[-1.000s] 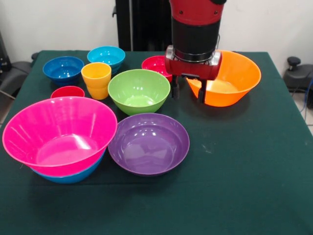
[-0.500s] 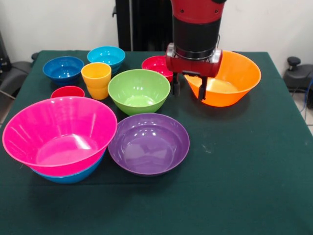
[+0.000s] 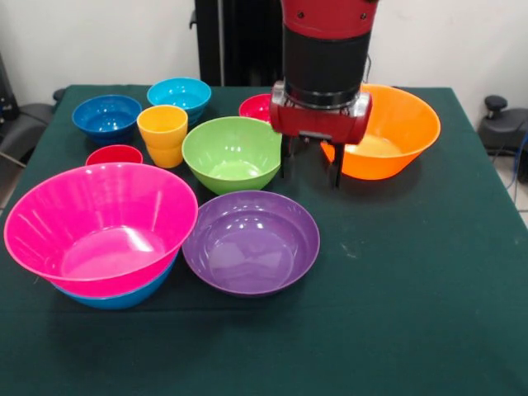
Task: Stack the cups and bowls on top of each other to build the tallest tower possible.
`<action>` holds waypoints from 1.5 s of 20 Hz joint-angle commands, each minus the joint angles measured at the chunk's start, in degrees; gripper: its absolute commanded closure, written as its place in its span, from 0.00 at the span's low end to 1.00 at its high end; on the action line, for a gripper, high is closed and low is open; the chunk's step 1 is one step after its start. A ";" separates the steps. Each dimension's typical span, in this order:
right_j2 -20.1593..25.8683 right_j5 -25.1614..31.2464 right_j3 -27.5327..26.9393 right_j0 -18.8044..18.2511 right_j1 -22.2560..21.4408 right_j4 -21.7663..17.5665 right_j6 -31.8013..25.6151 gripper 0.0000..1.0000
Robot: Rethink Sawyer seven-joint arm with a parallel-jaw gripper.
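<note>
My gripper point(image 3: 311, 169) is open and empty. It hangs well above the table between the green bowl point(image 3: 233, 153) and the orange bowl point(image 3: 396, 128), behind the purple bowl point(image 3: 252, 242). The right finger point(image 3: 336, 169) stands in front of the orange bowl's left rim. The pink bowl point(image 3: 99, 227) sits nested in a blue bowl point(image 3: 124, 297) at the front left. The yellow-orange cup point(image 3: 162, 134) stands upright left of the green bowl. The red cup point(image 3: 114, 154) shows just behind the pink bowl. The small red bowl point(image 3: 256, 106) is partly hidden by the arm.
A dark blue bowl point(image 3: 107, 115) and a light blue bowl point(image 3: 179, 93) stand at the far left of the green tablecloth point(image 3: 412, 272). The robot's black pedestal point(image 3: 239, 41) stands behind the table.
My gripper has shifted a little to the left and toward the camera, away from the orange bowl's rim. It stays open. No bowl or cup has moved.
</note>
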 commanded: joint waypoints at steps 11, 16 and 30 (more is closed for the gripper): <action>4.48 6.40 -20.12 1.94 16.21 -3.70 -7.56 0.00; 3.39 4.06 -17.61 2.60 15.49 -3.36 -4.96 0.00; 1.85 -0.01 -12.42 4.08 14.63 -3.19 -1.80 0.00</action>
